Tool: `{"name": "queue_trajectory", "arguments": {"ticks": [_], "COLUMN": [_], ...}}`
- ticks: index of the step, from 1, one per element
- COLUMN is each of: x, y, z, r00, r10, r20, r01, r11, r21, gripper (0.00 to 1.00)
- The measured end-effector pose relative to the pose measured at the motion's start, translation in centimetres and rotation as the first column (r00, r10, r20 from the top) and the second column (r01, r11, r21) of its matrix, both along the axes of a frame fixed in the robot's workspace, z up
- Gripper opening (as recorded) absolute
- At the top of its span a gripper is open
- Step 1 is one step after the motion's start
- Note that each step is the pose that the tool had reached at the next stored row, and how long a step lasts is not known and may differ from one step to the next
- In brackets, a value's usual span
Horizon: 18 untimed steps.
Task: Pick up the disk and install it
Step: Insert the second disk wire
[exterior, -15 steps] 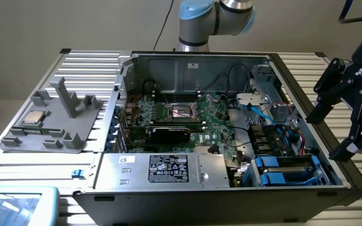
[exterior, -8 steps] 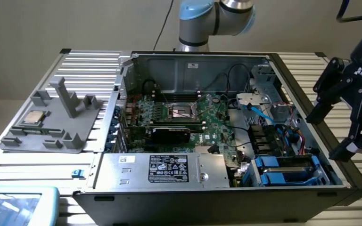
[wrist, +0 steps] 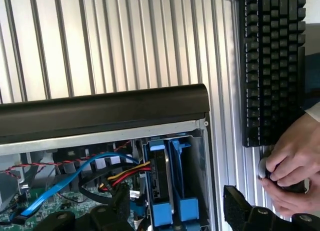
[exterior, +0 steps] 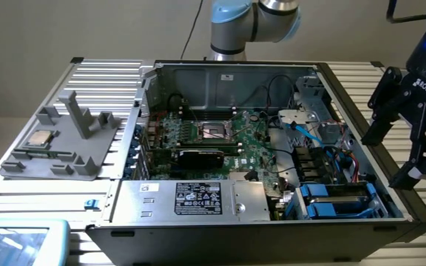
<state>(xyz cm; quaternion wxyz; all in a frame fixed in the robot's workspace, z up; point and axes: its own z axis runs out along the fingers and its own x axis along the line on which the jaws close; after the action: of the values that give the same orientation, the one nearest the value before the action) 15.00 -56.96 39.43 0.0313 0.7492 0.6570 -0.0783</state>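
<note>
My gripper hangs open over the right wall of the open computer case, at the exterior view's right, with nothing between its black fingers. Below it, in the case's front right corner, the drive bay holds two bright blue plastic carrier frames. In the wrist view these blue carriers stand upright side by side, and one encloses a dark flat drive seen edge-on. I cannot tell whether that drive is the disk. Red, yellow and blue cables run beside the bay.
A grey fixture carrying a small silver chip lies at the exterior view's left on the slatted table. The labelled power-supply box fills the case's front left. A black keyboard and a person's hands are beside the case.
</note>
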Motion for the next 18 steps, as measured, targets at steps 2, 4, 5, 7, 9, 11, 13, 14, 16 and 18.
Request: {"name": "queue_trajectory", "arguments": {"ticks": [2,4,5,7,9,11,13,14,16,18], "x": [0.0,-0.1,-0.2,-0.5,-0.8,-1.0,-1.1,-1.2,-1.5,-1.6], "y": [0.0,0.02,0.1,0.32,0.73,1.47,2.23,2.57,2.73,2.73], "z": [0.0,0.0,-0.01,-0.04,-0.16,-0.35,-0.56,-0.67,-0.79,-0.91], "r00": [1.0,1.0,1.0,1.0,1.0,1.0,1.0,1.0,1.0,1.0], "r10": [0.0,0.0,0.0,0.0,0.001,0.001,0.001,0.001,0.002,0.004], "r20": [-0.0001,0.0,0.0001,0.0006,0.0014,0.0016,0.0016,0.0017,0.0024,0.0024], "r01": [0.0,0.0,0.0,0.0,-0.001,-0.001,-0.001,-0.001,-0.002,-0.004], "r11": [1.0,1.0,0.9999,0.9995,0.9991,0.9991,0.9991,0.999,0.9988,0.9986], "r21": [0.0,-0.0044,-0.0135,-0.0314,-0.0416,-0.0434,-0.0434,-0.0437,-0.0479,-0.053], "gripper": [0.84,0.84,0.84,0.84,0.84,0.84,0.84,0.84,0.84,0.84]}}
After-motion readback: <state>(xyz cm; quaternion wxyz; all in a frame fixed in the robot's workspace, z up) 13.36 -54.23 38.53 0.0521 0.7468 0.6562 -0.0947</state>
